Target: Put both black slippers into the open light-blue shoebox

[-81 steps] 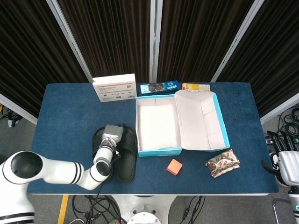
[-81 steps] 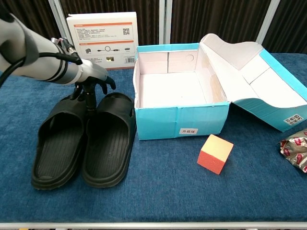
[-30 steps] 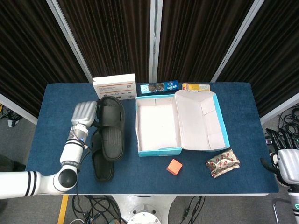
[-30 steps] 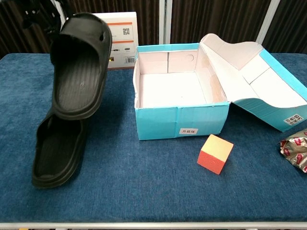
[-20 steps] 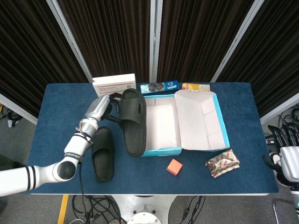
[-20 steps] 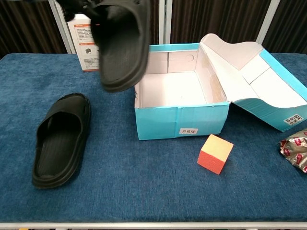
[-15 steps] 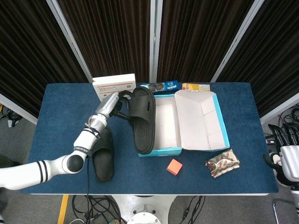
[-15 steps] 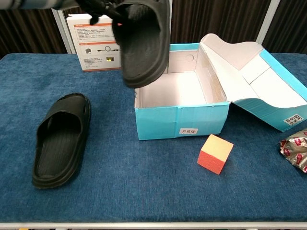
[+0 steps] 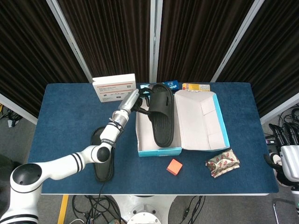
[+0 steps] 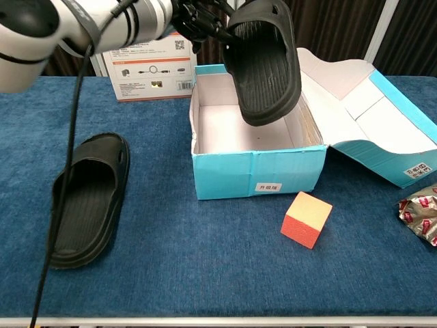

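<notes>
you are holding one black rubber slipper (image 10: 263, 65) with your left hand (image 10: 201, 17), fingers pinching its strap end; it is now hanging tilted over the open light-blue cardboard shoebox (image 10: 256, 174), having swung across from the table's left; the other black slipper (image 10: 85, 198) is still lying on the blue table (image 10: 205, 273), awaiting you; your right hand (image 9: 289, 163) is idling at the edge, its fingers too unclear to tell.

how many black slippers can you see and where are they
2. One slipper is held in the air by the left hand, over the open light-blue shoebox. The other slipper lies flat on the table, left of the box. None looks hidden.
</notes>
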`<control>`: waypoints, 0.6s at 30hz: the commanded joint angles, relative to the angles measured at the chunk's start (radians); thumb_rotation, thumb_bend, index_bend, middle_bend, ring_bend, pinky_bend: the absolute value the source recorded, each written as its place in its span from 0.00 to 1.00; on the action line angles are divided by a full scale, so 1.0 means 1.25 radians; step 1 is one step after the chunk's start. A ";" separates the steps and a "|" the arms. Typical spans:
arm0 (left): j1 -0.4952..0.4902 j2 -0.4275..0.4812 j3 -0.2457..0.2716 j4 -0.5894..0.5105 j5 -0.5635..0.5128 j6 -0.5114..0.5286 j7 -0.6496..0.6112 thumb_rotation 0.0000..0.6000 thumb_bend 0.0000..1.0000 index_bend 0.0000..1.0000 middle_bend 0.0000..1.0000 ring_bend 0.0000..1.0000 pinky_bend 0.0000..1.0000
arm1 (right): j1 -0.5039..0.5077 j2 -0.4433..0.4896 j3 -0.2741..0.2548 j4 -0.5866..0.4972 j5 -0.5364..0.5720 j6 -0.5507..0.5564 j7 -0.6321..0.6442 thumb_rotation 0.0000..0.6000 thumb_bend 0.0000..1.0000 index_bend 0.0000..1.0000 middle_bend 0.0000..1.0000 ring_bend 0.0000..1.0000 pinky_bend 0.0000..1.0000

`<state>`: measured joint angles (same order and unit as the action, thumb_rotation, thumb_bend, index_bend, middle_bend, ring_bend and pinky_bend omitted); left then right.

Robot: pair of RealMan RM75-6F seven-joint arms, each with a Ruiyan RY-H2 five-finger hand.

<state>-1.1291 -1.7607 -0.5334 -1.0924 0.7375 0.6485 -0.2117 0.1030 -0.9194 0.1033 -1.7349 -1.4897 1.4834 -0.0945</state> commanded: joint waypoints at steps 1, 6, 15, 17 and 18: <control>-0.018 -0.051 -0.002 0.068 0.026 -0.013 -0.041 1.00 0.00 0.50 0.61 0.84 0.70 | 0.001 -0.001 0.000 -0.002 0.004 -0.004 -0.002 1.00 0.13 0.05 0.14 0.00 0.09; -0.034 -0.111 -0.002 0.161 0.050 -0.022 -0.079 1.00 0.00 0.50 0.61 0.84 0.70 | 0.004 -0.003 0.000 -0.004 0.007 -0.009 -0.006 1.00 0.13 0.05 0.14 0.00 0.09; -0.046 -0.203 -0.008 0.272 0.112 0.025 -0.146 1.00 0.00 0.50 0.61 0.84 0.69 | 0.001 -0.001 0.000 -0.006 0.013 -0.007 -0.007 1.00 0.13 0.05 0.14 0.00 0.09; -0.049 -0.216 -0.006 0.288 0.125 0.027 -0.155 1.00 0.00 0.50 0.61 0.84 0.69 | 0.000 -0.001 0.000 -0.006 0.014 -0.006 -0.007 1.00 0.13 0.05 0.14 0.00 0.09; -0.049 -0.221 -0.005 0.292 0.130 0.025 -0.159 1.00 0.00 0.50 0.61 0.84 0.69 | 0.000 -0.001 0.000 -0.006 0.014 -0.005 -0.007 1.00 0.13 0.05 0.14 0.00 0.09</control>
<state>-1.1881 -2.0292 -0.5409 -0.7336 0.8929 0.6783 -0.4041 0.1026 -0.9204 0.1031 -1.7420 -1.4721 1.4770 -0.1033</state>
